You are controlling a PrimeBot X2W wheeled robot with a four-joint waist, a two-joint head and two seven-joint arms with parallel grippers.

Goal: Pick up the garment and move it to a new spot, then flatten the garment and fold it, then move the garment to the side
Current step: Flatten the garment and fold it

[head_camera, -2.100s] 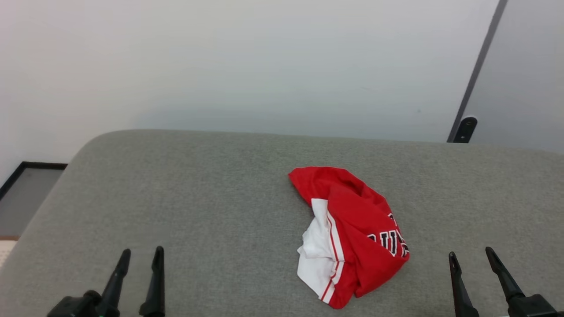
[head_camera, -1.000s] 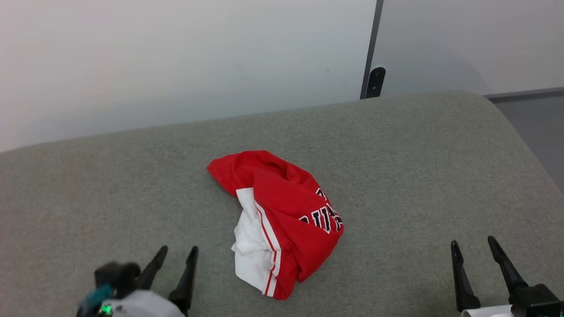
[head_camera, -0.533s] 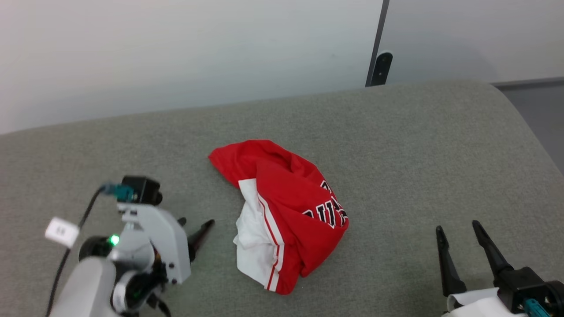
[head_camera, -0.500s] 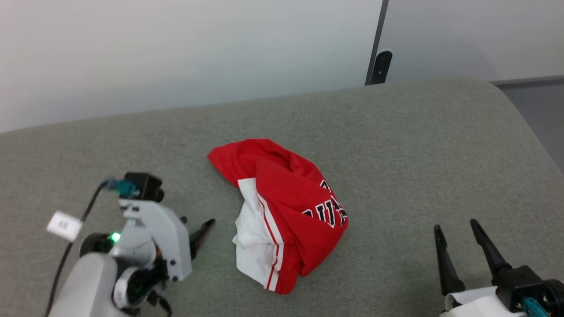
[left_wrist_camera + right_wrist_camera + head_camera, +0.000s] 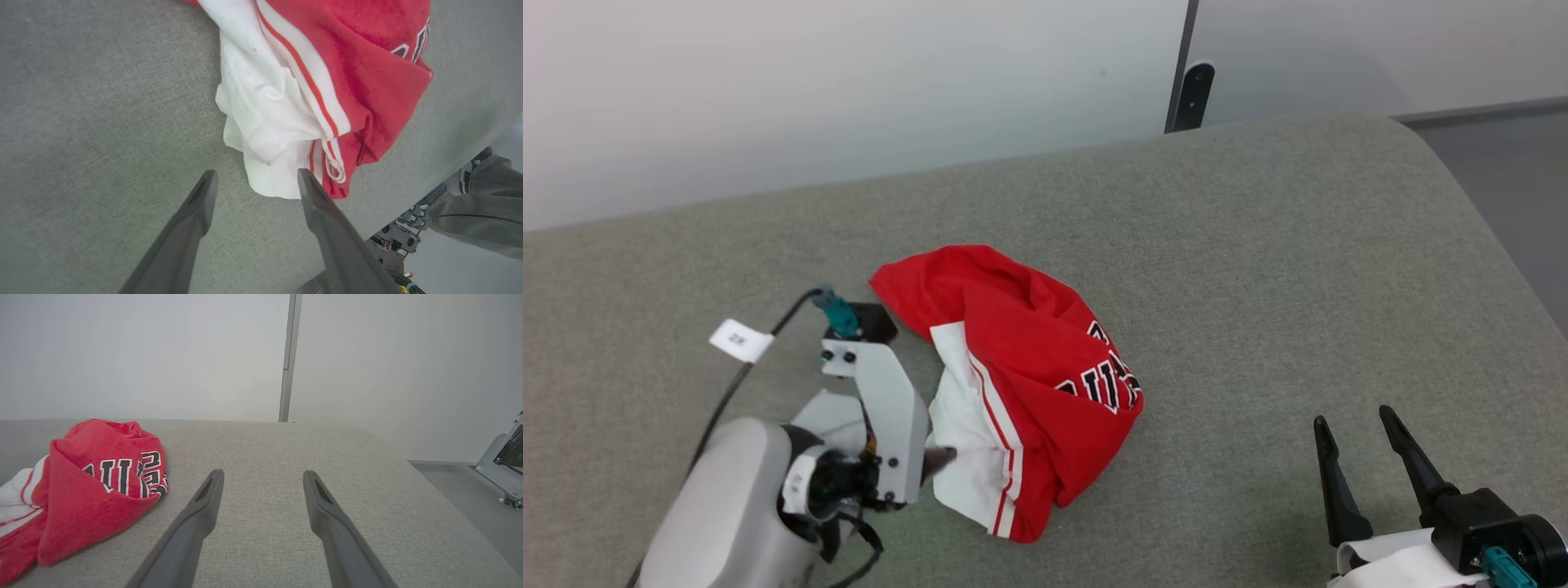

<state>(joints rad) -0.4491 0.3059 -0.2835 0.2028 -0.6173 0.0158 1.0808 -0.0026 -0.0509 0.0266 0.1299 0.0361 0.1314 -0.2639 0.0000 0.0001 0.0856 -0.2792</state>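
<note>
Garment [image 5: 1029, 384] crumpled, white edge at left tool [image 5: 256, 174]

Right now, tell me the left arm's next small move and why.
Probably ease the left gripper forward and down, then close on the white sleeve. Its jaws stand open, and in the left wrist view the sleeve's edge shows between the fingertips. The garment lies crumpled and ungrasped on the grey cushion.

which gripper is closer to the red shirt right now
The left gripper: open, with its tips at the white edge of the garment. The right gripper, also open, hangs over bare grey cushion, well off to the side.
</note>
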